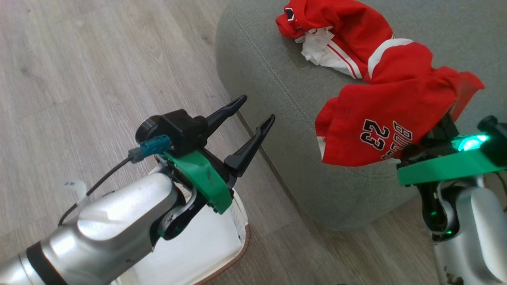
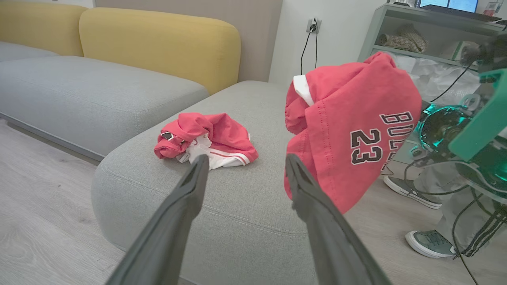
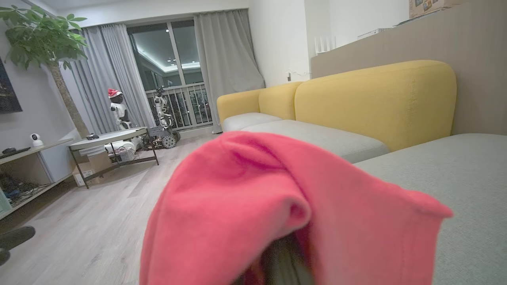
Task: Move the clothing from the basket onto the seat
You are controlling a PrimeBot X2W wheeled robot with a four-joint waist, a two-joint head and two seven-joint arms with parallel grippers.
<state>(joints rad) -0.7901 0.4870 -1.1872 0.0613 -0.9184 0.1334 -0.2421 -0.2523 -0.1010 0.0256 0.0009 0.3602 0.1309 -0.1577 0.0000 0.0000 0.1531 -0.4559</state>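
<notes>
The right gripper (image 1: 445, 128) is clamped on the red basketball garment printed "BULLS 23" in black-and-white lettering (image 1: 388, 118), which is draped over its fingers and hides them; the cloth hangs bunched, its long axis drooping down from the grip. In the head view it sits at the near, rounded edge of the large grey-green fabric seat cushion (image 1: 269, 79). The left wrist view shows its lower hem hanging above the cushion. The bare middle of the cushion lies ahead of this gripper and towards the robot's left, so I judge the carry needs to go further in before letting go, or the garment may land near the edge. A second crumpled red garment with white striped trim (image 1: 336, 35) lies well in on the seat, apart from the held one. The left gripper (image 1: 257, 109) stands wide apart and empty over the small cream-white plastic basket with a brown rim (image 1: 246, 237), fingers aimed at the seat, well away from the held cloth. The part of the basket that shows holds nothing red. Yellow sofa backrests (image 2: 158, 43) stand behind the seat, and a person's grey-green shoes (image 2: 412, 192) are on the floor near the robot's right arm.
</notes>
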